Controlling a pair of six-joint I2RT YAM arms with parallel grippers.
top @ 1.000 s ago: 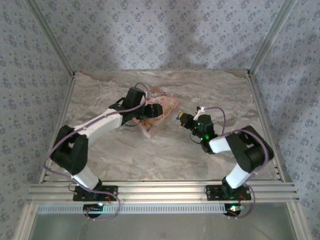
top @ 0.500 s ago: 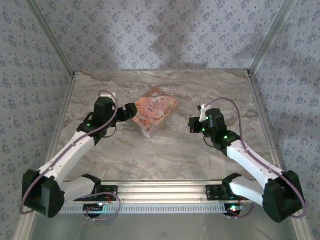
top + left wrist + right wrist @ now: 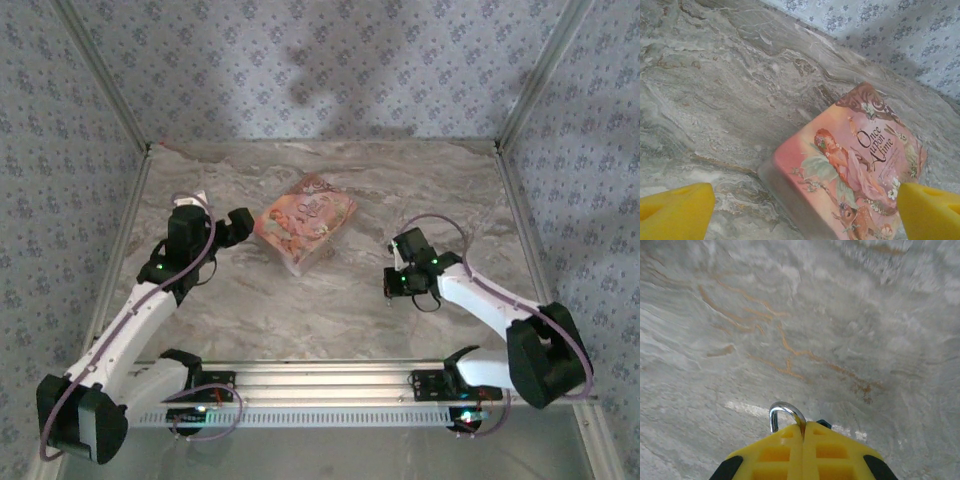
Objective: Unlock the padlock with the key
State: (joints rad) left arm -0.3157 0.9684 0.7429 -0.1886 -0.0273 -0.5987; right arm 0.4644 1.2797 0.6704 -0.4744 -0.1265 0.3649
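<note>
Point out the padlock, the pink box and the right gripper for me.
padlock (image 3: 773, 419): right wrist view, on the silvery shackle's left leg.
pink box (image 3: 850, 165): left wrist view, on its printed lid.
right gripper (image 3: 803, 429): right wrist view, at the seam between the shut yellow fingers.

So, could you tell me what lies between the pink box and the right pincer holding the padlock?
Bare marble table, as the top view shows, between the pink box and the right pincer, shut on the padlock.
</note>
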